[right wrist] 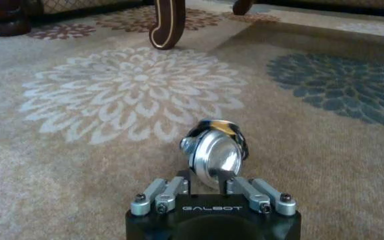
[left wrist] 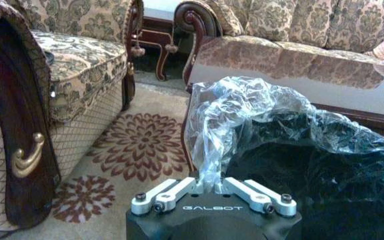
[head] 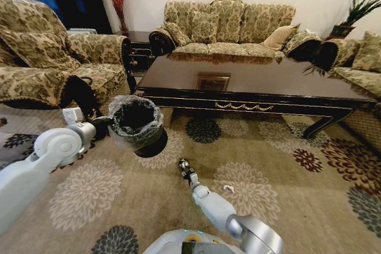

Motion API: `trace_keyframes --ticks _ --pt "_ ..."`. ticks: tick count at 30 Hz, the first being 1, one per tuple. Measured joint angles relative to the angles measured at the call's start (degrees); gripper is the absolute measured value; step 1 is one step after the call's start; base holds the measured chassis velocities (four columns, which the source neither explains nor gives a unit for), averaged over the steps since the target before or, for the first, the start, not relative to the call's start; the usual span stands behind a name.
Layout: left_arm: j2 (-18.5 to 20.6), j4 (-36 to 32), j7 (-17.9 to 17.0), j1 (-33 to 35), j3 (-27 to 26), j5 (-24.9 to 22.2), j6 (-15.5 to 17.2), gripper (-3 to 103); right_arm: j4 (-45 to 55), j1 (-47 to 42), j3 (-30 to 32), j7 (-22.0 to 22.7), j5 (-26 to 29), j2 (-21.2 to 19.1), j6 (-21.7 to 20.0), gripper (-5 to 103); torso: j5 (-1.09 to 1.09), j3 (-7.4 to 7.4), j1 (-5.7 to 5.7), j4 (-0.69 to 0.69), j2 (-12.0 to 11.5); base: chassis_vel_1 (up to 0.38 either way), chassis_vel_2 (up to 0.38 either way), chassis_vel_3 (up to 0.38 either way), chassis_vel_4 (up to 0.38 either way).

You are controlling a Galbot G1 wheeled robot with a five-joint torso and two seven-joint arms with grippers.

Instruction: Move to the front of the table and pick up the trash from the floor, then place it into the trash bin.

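My left gripper is shut on the rim of the trash bin. The small black bin is lined with a crinkly clear bag and held well above the carpet, left of the table. My right gripper is low over the carpet in front of the table. It is closing on a piece of trash, a shiny crumpled ball. A white paper scrap lies on the carpet just right of the right arm.
A patterned armchair stands close on the left, and a sofa behind the table. One curved table leg stands ahead of the right gripper. A flowered carpet stretches to the right.
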Motion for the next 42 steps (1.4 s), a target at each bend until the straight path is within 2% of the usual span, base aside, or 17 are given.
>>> trace_keyframes --ticks 1,5,9,20,21,23,24,26,27,29,32,33,35,38,40,41,42 --pt "0.00 0.00 0.00 0.00 0.00 0.00 0.00 4 0.00 0.00 0.00 0.00 0.00 0.00 0.00 30 0.00 0.00 0.00 0.00 0.00 0.000 0.000 0.000 0.000" --pt "-0.20 -0.04 0.01 0.15 0.00 0.09 -0.03 4 0.98 -0.22 0.01 0.01 0.07 0.00 0.07 13 0.00 0.00 0.00 0.00 0.00 0.000 0.000 0.000 0.000" --pt "-0.41 0.01 0.00 0.17 0.16 0.28 -0.07 4 2.71 -0.58 -0.30 0.03 0.46 0.00 0.44 5 0.00 0.00 0.00 0.01 0.00 0.000 0.000 0.000 0.000" --pt "-0.72 0.46 0.04 -0.85 2.07 0.98 -0.19 4 5.02 -1.51 1.02 -0.02 -1.37 -0.09 3.05 -2 0.00 0.00 0.00 -0.01 0.00 0.000 0.000 0.000 0.000" --pt "-0.68 0.47 0.05 -0.88 2.11 0.99 -0.21 4 4.97 -1.45 1.10 -0.01 -1.34 -0.07 3.18 3 0.00 0.00 0.00 -0.01 0.00 0.000 0.000 0.000 0.000" --pt "-0.53 0.50 0.05 -0.96 2.11 0.99 -0.26 4 4.80 -1.23 1.19 0.01 -1.27 -0.06 3.27 3 0.00 0.00 0.00 0.00 0.00 0.000 0.000 0.000 0.000" --pt "-0.24 0.53 0.06 -1.05 1.87 0.78 -0.32 4 4.41 -0.87 1.28 0.08 -1.26 -0.05 3.27 14 0.00 0.00 0.00 0.00 0.00 0.000 0.000 0.000 0.000" --pt "0.38 0.57 0.08 -1.04 0.79 0.10 -0.34 4 3.92 -0.47 1.29 0.68 -0.92 -0.04 3.14 25 0.00 0.00 0.00 0.00 0.00 0.000 0.000 0.000 0.000" --pt "0.38 0.57 0.08 -1.04 0.79 0.10 -0.34 4 3.92 -0.47 1.29 0.68 -0.92 -0.04 3.14 25 0.00 0.00 0.00 0.00 0.00 0.000 0.000 0.000 0.000" --pt "1.12 0.58 0.09 -0.71 -0.37 -0.37 -0.35 4 3.75 -0.35 1.11 1.78 0.91 -0.04 4.10 35 0.01 0.00 0.00 0.00 0.00 0.000 0.000 0.000 0.000" --pt "1.47 0.57 0.11 -0.49 -0.96 -0.79 -0.34 4 3.76 -0.29 0.97 1.91 2.33 -0.03 4.66 41 0.00 0.00 0.00 0.00 0.00 0.000 0.000 0.000 0.000" --pt "1.69 0.57 0.12 -0.45 -1.26 -1.03 -0.30 4 3.76 -0.18 0.84 1.83 2.64 -0.02 4.88 52 0.00 0.00 0.00 0.00 0.00 0.000 0.000 0.000 0.000" --pt "1.82 0.57 0.13 -0.45 -1.36 -1.10 -0.28 4 3.75 -0.11 0.76 1.84 2.71 -0.01 4.85 52 0.00 0.00 0.00 0.00 0.00 0.000 0.000 0.000 0.000" --pt "2.37 0.70 0.15 -0.71 -1.52 -1.50 -0.22 4 3.44 0.09 1.07 2.25 2.84 0.00 4.10 68 0.00 0.00 0.00 0.00 0.00 0.000 0.000 0.000 0.000" --pt "2.44 0.74 0.15 -0.78 -1.52 -1.55 -0.21 4 3.35 0.11 1.16 2.29 2.83 0.00 4.05 68 0.00 0.00 0.00 0.00 0.00 0.000 0.000 0.000 0.000" --pt "2.61 0.87 0.15 -1.04 -1.52 -1.67 -0.21 4 3.17 0.11 1.29 2.33 2.76 0.00 3.92 79 0.00 0.00 0.00 0.00 0.00 0.000 0.000 0.000 0.000" --pt "2.65 0.93 0.16 -1.14 -1.51 -1.71 -0.21 4 3.10 0.11 1.32 2.35 2.74 0.00 3.83 84 0.00 0.00 0.00 0.00 0.00 0.000 0.000 0.000 0.000"
